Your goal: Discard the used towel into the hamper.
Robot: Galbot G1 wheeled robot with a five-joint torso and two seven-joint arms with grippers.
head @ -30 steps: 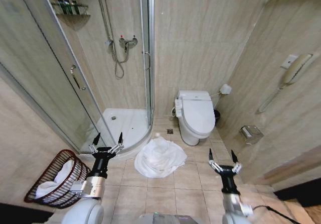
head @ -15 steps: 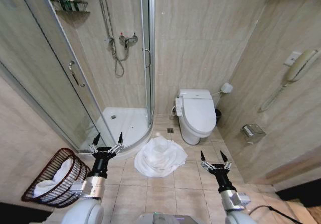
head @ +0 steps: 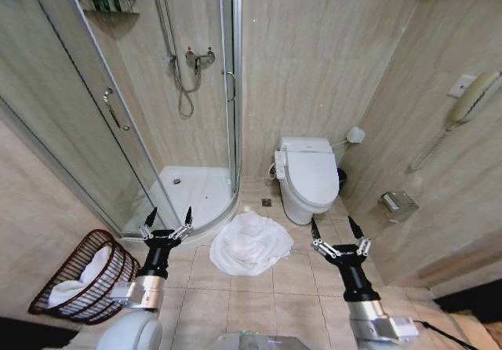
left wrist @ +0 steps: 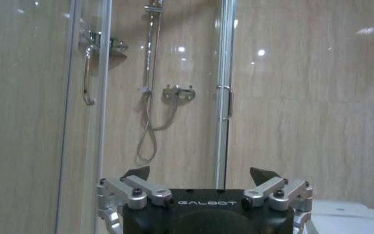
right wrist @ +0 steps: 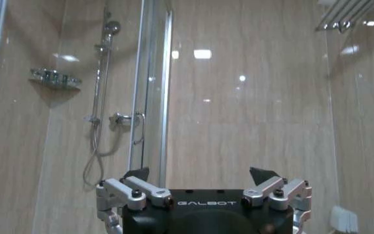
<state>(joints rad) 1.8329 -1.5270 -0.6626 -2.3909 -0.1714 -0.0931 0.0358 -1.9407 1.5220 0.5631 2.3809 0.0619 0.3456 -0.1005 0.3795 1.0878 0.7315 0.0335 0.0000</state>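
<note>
A white towel (head: 249, 244) lies crumpled in a loose heap on the tiled bathroom floor, just in front of the toilet (head: 307, 179) and beside the curved lip of the shower tray (head: 188, 195). It looks soft and rumpled, with folds bunched toward its middle, and nothing is touching it. It appears dropped there as used laundry waiting to be picked up.

The hamper (head: 77, 277) sits on the floor well to the left of the towel, against the wall beside the shower's glass door (head: 94, 122). It is a dark red-brown wire basket with an open weave, rounded and narrowing toward its base. Something white already lies inside it, probably more cloth, though the weave partly hides it.

The robot's two arms are raised in front of it, one on either side of the towel. The left tool (head: 167, 223) hovers above the floor between the hamper and the towel, its two pointed fingers spread apart and holding nothing. The right tool (head: 339, 233) hovers just to the right of the towel, near the toilet's base, its fingers likewise spread wide and empty. Both point upward and forward, not down at the floor, which suggests a ready pose before any reach. Judging by this, the towel has not yet been grasped and the task is at its start.
</note>
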